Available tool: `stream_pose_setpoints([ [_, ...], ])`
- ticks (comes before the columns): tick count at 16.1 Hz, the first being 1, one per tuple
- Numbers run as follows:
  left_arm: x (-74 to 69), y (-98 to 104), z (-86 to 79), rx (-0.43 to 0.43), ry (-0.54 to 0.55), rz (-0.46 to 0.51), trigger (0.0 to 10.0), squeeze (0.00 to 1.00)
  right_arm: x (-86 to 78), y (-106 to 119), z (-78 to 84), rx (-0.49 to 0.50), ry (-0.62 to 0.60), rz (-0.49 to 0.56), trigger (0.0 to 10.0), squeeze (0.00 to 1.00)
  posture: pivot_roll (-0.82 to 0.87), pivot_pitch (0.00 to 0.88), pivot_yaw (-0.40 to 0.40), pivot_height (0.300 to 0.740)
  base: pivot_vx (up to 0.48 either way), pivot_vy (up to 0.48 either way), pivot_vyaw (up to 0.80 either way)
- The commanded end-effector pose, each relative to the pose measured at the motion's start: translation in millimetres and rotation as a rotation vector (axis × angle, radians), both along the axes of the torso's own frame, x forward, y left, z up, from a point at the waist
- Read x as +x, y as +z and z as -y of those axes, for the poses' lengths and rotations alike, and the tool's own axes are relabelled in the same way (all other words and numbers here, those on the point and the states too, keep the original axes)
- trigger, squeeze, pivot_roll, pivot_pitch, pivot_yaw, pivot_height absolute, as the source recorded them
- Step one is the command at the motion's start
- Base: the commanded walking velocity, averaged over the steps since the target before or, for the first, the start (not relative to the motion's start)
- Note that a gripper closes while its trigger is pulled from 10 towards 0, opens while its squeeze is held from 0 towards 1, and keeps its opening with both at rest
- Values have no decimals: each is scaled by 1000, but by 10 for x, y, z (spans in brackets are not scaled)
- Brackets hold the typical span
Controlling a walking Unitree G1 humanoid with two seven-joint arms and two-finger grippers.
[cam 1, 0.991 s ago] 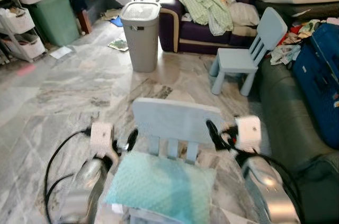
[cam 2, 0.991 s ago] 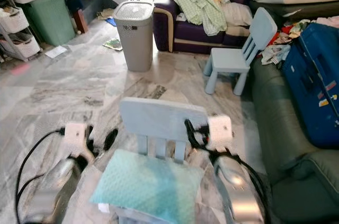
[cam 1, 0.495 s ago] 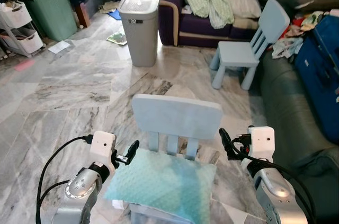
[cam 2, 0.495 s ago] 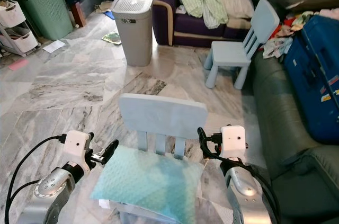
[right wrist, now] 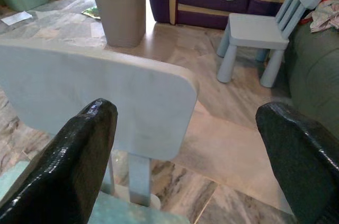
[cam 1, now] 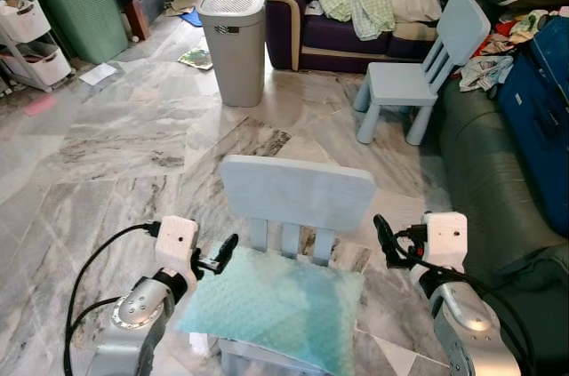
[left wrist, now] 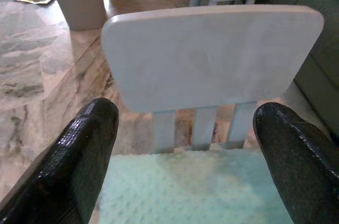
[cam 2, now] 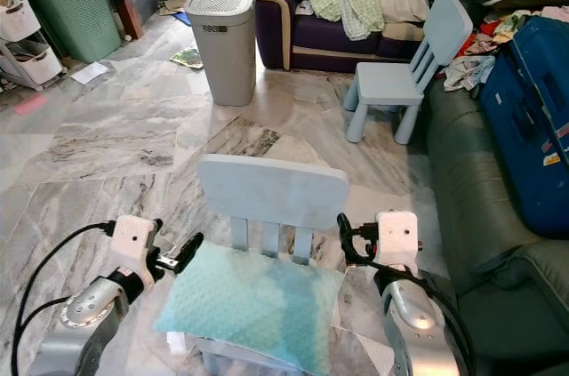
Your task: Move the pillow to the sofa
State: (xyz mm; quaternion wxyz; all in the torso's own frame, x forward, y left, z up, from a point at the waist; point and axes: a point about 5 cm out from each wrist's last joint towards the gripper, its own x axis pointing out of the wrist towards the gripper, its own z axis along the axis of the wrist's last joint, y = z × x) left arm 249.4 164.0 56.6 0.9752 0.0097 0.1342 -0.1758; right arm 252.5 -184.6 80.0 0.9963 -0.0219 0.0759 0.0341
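Observation:
A pale teal pillow (cam 1: 276, 309) lies flat on the seat of a small light-blue chair (cam 1: 298, 196) right in front of me. My left gripper (cam 1: 222, 253) hovers at the pillow's left far corner, open, its black fingers (left wrist: 87, 144) spread wide just off the left end of the chair back. Beside the chair's right side, just off the pillow's right far corner, my right gripper (cam 1: 384, 238) is also open with nothing between its fingers (right wrist: 85, 150). A dark green sofa (cam 1: 493, 203) runs along my right. Farther back stands a purple sofa (cam 1: 331, 43).
A blue suitcase (cam 1: 538, 114) and loose clothes lie on the green sofa. Clothes and cushions cover the purple sofa. A second small blue chair (cam 1: 413, 83) stands before it, a grey bin (cam 1: 233, 43) to its left. A green hamper (cam 1: 84, 16) and shelves stand far left.
The view has shifted and steadied. Both arms have sharpened from blur, and the grippers have settled lower at the two far corners of the pillow. The pillow has not moved.

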Motion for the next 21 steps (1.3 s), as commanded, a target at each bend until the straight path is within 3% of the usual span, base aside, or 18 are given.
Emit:
stream_pose_setpoints([
  [1,-9,22,-18,12,6,4,10000,0,21,59,5,-4,3,17,10000,0,-49,98,25,740,0,0,0],
  [8,25,36,-36,17,11,8,10000,0,26,59,-59,1,27,13,10000,0,-51,99,23,740,0,0,0],
  [21,16,31,-19,16,8,6,10000,0,39,65,-89,3,44,12,10000,0,-52,106,20,616,0,0,0],
])
